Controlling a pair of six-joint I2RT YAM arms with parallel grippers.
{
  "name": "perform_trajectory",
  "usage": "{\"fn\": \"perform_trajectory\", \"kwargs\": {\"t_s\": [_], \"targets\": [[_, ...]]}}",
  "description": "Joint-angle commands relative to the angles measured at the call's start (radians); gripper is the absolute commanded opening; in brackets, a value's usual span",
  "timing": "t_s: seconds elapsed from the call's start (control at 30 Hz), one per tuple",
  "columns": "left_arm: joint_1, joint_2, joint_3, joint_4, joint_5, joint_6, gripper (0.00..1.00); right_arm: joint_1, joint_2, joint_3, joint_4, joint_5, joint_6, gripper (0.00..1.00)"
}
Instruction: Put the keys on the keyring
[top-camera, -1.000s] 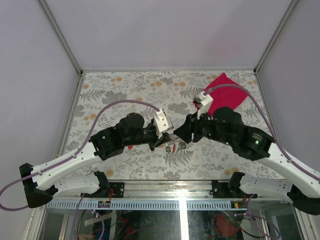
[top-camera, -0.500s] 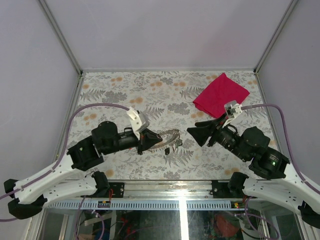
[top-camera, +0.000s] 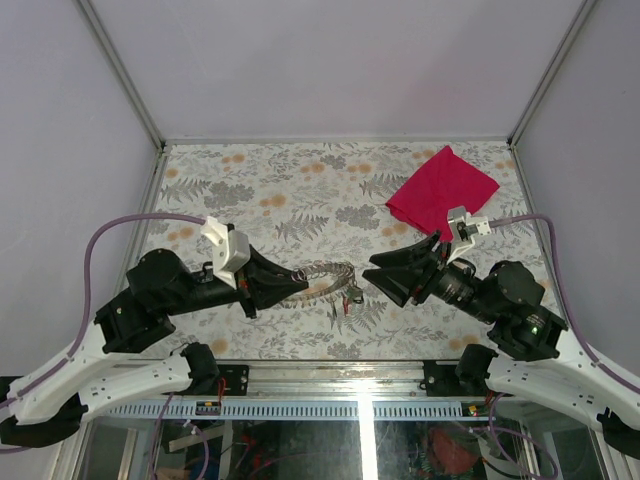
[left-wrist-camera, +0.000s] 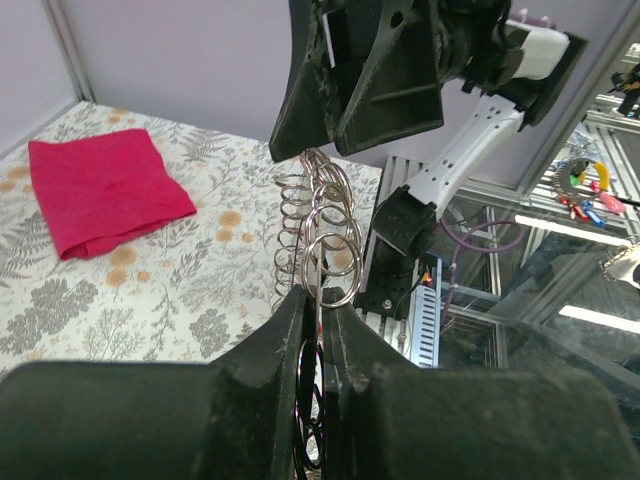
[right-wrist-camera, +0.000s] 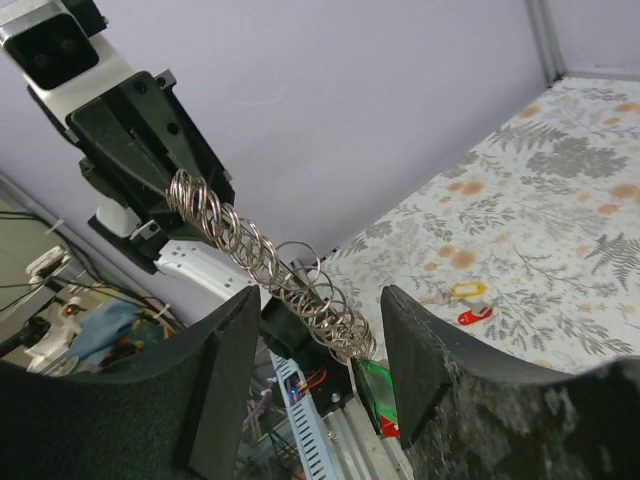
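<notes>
Evidently my left tool clamped the keyring, seemingly light and floppy, by one end; my right tool gaped just short of the other.

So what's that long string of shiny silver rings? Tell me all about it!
It is a chain of many linked silver metal rings, stretched through the air. The left gripper pinches one end tight. The other end stops just short of the fingers of the open right gripper. A small green tag hangs from that end.
</notes>
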Motion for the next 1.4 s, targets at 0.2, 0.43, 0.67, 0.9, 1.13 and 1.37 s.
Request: {"fn": "perform_trajectory", "kwargs": {"t_s": [0.2,0.43,0.67,0.9,1.13,1.37], "targets": [[-0.007,0.022,0.086,0.022,0.054,0.034,0.00,0.004,0.038,-0.006,0.142,-0.115,0.080,0.53],[-0.007,0.033,0.089,0.022,0.049,0.045,0.00,0.004,0.034,-0.012,0.175,-0.147,0.060,0.45],[-0.007,0.033,0.089,0.022,0.048,0.042,0.00,0.005,0.046,-0.011,0.179,-0.162,0.061,0.34],[-0.007,0.024,0.093,0.022,0.042,0.043,0.00,0.004,0.069,-0.004,0.157,-0.164,0.060,0.31],[-0.007,0.023,0.089,0.019,0.041,0.042,0.00,0.004,0.079,0.001,0.155,-0.171,0.064,0.25],[-0.007,0.024,0.088,0.017,0.038,0.043,0.00,0.005,0.081,0.017,0.146,-0.159,0.058,0.11]]}}
